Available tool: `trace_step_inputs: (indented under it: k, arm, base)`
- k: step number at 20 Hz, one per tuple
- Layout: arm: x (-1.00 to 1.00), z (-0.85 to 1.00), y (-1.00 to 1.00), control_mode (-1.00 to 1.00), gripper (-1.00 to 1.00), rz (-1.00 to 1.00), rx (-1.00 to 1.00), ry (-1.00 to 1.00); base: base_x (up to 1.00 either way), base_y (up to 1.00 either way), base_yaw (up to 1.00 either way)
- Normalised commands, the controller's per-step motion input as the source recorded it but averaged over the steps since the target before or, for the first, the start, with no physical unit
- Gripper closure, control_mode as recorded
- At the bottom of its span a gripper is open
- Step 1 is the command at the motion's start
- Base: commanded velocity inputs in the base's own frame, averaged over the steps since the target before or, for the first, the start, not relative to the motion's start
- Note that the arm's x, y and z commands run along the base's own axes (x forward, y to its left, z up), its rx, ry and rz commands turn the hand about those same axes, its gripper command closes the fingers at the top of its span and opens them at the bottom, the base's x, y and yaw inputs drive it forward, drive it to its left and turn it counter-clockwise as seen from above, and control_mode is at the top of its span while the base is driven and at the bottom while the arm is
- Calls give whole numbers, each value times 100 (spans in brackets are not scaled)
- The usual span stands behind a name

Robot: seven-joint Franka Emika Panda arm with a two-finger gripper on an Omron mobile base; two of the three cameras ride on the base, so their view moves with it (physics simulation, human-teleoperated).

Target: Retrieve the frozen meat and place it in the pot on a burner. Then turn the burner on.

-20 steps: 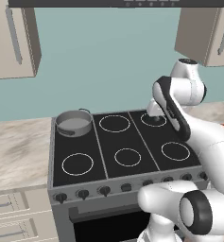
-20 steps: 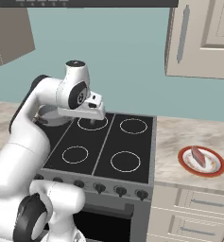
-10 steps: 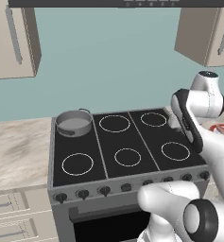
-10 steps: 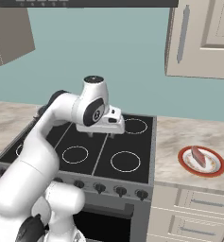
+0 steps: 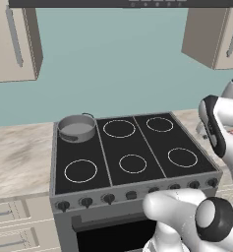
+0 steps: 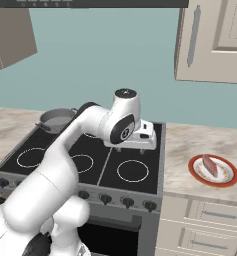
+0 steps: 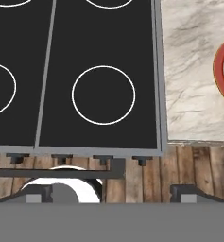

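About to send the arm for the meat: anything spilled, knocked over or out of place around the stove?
Nothing stands out. The pot sits upright on the back-left zone of the cooktop; the frozen meat lies on the red-rimmed plate on the counter right of the stove. No spills.

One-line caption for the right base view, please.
Arm reaches over the cooktop toward the red-rimmed plate holding the frozen meat; the pot waits at the rear left.

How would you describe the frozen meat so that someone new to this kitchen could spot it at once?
Start at the black cooktop and go to the marble counter on its right. There sits a red-rimmed white plate; the frozen meat is the small reddish-pink chunk lying on it, the only food in sight.
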Motion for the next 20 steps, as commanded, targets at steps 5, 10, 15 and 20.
trace_step_inputs:
  k: [5, 10, 15, 20]
  arm:
    - [5, 0, -73, -100, -100, 0, 0, 0]
    - [3, -10, -61, -100, -100, 0, 0, 0]
    - [5, -20, -48, -100, -100, 0, 0, 0]
    - [25, -14, -55, -100, -100, 0, 0, -2]
  base:
    - [0, 0, 0]
    - [0, 0, 0]
    - [0, 0, 0]
    - [0, 0, 0]
